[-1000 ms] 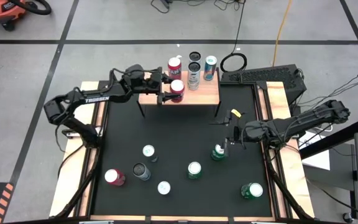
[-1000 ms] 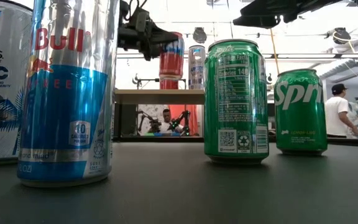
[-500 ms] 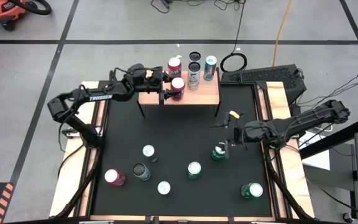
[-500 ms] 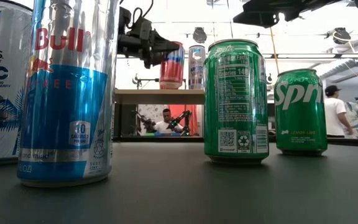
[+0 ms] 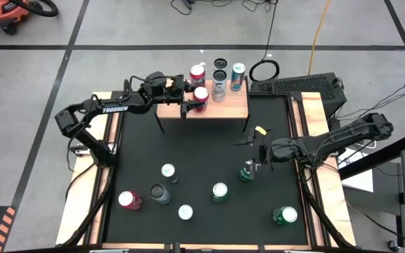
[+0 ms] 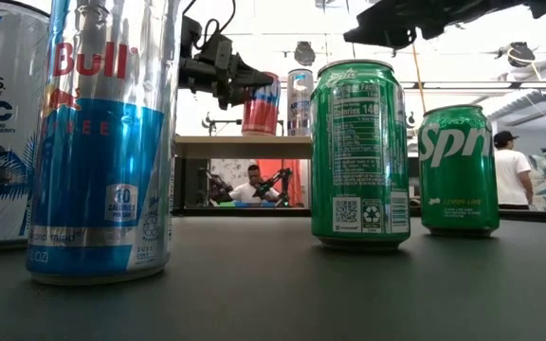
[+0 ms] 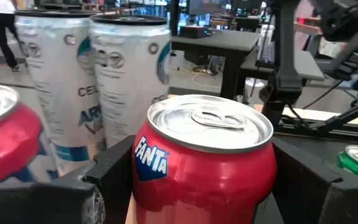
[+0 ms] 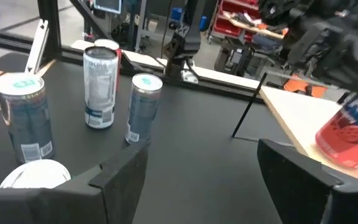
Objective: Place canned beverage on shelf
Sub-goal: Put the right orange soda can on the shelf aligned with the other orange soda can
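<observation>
While the right tool (image 5: 253, 159) hangs open over a green can (image 5: 247, 171), the left tool (image 5: 192, 104) grips a red Fanta can (image 5: 201, 99) at the shelf (image 5: 234, 107) edge; setting down and release look next.

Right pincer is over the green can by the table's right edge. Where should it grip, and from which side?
Grip the green can around its round side wall, below the rim, coming down from above, where the right pincer already hovers open. The can stands upright on the black table. The nearest silver-topped can stands apart from it, so the fingers should find room on both sides.
</observation>
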{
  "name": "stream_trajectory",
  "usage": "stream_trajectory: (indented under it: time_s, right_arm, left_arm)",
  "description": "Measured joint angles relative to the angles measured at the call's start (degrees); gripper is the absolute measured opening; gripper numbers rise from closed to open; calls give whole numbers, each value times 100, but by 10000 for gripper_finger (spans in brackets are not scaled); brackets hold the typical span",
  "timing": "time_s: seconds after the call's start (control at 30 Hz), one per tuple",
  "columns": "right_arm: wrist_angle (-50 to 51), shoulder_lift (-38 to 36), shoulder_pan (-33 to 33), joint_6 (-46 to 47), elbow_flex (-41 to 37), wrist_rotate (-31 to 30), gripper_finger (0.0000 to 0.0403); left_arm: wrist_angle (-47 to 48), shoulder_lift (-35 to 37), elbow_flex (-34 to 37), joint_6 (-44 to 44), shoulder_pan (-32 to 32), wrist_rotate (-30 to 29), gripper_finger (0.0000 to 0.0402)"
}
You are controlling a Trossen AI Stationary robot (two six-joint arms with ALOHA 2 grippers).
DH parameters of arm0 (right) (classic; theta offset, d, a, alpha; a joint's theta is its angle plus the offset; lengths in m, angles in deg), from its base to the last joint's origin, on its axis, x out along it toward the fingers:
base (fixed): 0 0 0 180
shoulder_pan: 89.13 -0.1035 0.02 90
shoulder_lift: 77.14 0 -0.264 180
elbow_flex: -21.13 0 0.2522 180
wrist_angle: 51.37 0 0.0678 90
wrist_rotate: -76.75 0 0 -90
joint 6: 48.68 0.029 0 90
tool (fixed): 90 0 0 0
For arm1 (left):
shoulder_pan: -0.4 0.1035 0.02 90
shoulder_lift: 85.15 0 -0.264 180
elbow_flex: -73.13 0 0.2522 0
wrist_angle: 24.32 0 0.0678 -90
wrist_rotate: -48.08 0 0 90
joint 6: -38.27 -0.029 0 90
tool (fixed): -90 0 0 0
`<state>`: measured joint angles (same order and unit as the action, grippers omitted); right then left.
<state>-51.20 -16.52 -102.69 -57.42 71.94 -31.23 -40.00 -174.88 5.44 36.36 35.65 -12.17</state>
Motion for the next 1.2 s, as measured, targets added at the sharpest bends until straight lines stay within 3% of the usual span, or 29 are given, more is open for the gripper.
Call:
stream_trajectory:
  time_s: [0.3, 0.63, 1.2]
  right_arm:
    - [-378, 425, 0, 11, 0, -2, 281]
    - [-419, 435, 0, 11, 0, 6, 281]
    - [-376, 432, 0, 11, 0, 10, 281]
  left_arm:
    - [101, 5, -2, -42, 0, -7, 293]
    - [176, 11, -4, -159, 0, -40, 348]
    - [291, 72, -4, -164, 122, 114, 352]
